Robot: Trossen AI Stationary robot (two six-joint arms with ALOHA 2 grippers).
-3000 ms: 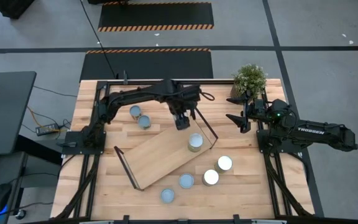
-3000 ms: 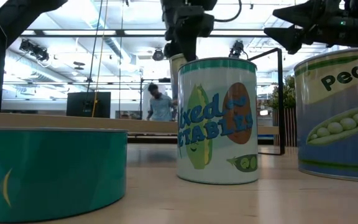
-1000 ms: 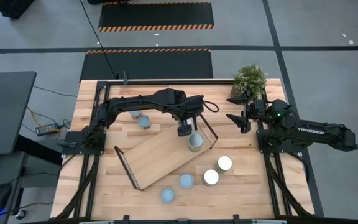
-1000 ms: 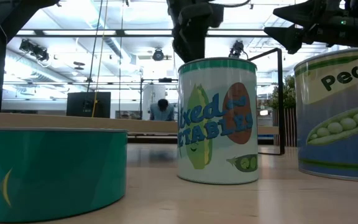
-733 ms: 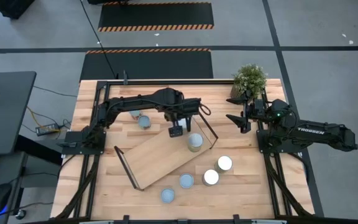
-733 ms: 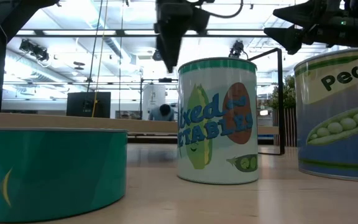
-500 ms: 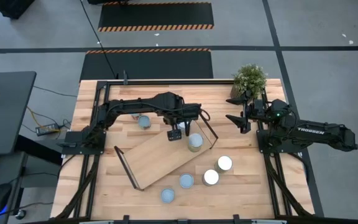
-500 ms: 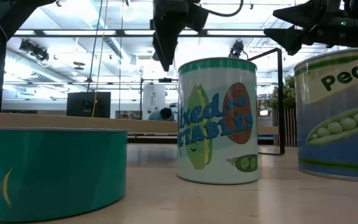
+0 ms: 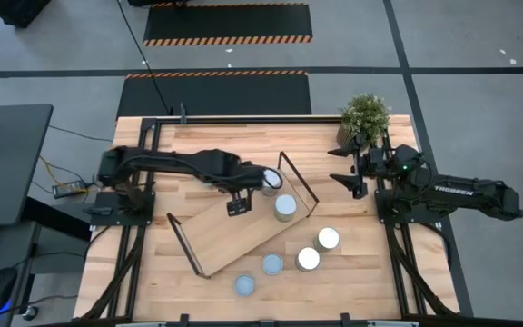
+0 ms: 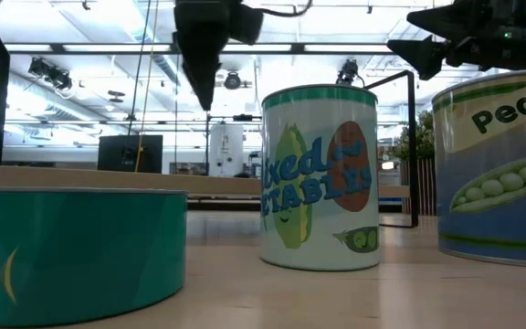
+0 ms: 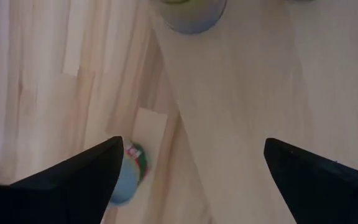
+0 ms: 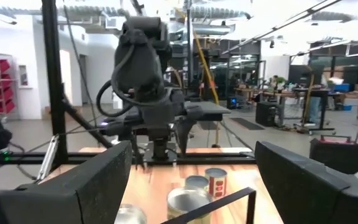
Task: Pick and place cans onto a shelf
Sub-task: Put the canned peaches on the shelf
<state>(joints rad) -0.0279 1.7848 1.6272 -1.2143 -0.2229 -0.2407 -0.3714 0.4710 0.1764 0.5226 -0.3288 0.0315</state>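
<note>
High view: shelf point(image 9: 243, 227) lies diagonally on the slatted tabletop point(image 9: 352, 263), black wire frames at both short ends. One can point(image 9: 285, 207) stands on the board near its far-right end. A second can point(image 9: 270, 180) sits on the board behind it, touching or just beside the left arm; cannot tell which. Four more cans stand on the table near the front: two close together point(image 9: 328, 239) point(image 9: 308, 259) to the right of the shelf, two point(image 9: 271, 264) point(image 9: 244, 286) near its front edge.

Left gripper point(image 9: 236, 206) hangs over the shelf's back edge, empty, fingers spread wide. Left wrist view confirms: fingers far apart, one over bare board, the other over the table, one can's edge point(image 11: 191, 15) ahead, another can point(image 11: 129, 174) on the table past the board's edge.

Right gripper point(image 9: 350, 177) waits over the table's right side beside the potted plant point(image 9: 364, 113), well apart from every can. Its fingers stand apart with nothing between them (right wrist view).

Low view: mixed-vegetables can point(image 10: 320, 178) upright in the centre, peas can point(image 10: 500, 169) at right, a teal can point(image 10: 76, 251) close at left.
</note>
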